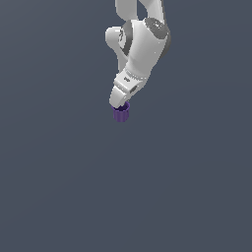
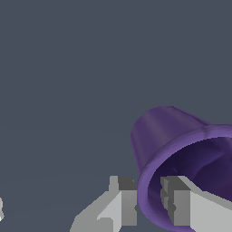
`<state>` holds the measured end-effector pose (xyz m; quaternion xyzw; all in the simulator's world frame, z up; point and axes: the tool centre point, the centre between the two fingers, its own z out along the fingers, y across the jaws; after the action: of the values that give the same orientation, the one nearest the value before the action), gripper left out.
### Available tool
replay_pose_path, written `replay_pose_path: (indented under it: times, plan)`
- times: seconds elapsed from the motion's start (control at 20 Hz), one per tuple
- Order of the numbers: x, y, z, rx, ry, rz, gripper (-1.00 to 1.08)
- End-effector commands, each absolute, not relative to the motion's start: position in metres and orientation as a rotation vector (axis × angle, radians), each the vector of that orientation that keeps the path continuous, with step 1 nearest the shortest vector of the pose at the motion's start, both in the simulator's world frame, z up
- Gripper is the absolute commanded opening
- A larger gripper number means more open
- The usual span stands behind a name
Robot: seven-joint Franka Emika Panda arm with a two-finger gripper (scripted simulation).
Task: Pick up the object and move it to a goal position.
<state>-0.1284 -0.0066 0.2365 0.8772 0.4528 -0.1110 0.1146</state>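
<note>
Gripper (image 2: 148,199) is seen clamped on the rim of the purple cup (image 2: 170,136). In the wrist view the two fingers (image 2: 124,201) are set close together, only a narrow gap left between them, and the rim wall of the cup is pinched in that gap: one finger is placed outside the wall, the other is reached inside the mouth of the cup. The pads are seen touching the rim on both sides, as far as can be told; the exact contact line is partly hidden by the rim edge.

The cup is shown tilted relative to the fingers in the wrist view, its open mouth turned toward the camera and its tapered body pointed away. The dark interior is visible past the inner finger. Ribbing on the sides cannot be made out at this resolution.

In the exterior view the white arm (image 1: 140,49) is angled down from the top of the frame, and the cup (image 1: 121,113) is found directly at the gripper tip (image 1: 119,104), touching it, with the fingers themselves mostly hidden behind the hand body and the cup's rim. Nothing but the flat grey surface (image 1: 59,187) is seen around it. Whether the cup is rested on that surface or is held clear of it cannot be told from either view.
</note>
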Motion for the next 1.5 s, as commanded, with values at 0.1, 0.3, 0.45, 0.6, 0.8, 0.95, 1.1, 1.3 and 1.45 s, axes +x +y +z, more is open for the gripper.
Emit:
replay_pose_path:
  times: [0.1,0.3,0.45,0.6,0.8,0.95,1.1,1.3,1.45]
  plan:
    - [-0.129,-0.022,0.29,2.573,1.328,-0.323,-1.0]
    - [-0.128,-0.036,0.336,2.573,1.328,-0.323,-1.0]
    - [-0.128,-0.047,0.37,2.573,1.327,-0.324,-1.0]
    - [-0.127,-0.056,0.4,2.572,1.326,-0.324,-1.0]
    - [-0.125,-0.066,0.432,2.571,1.324,-0.325,-1.0]
    - [-0.124,-0.072,0.451,2.57,1.323,-0.325,-1.0]
    - [-0.122,-0.075,0.464,2.569,1.322,-0.326,-1.0]
    - [-0.121,-0.079,0.474,2.568,1.322,-0.326,-1.0]
    - [-0.121,-0.08,0.477,2.568,1.321,-0.326,-1.0]
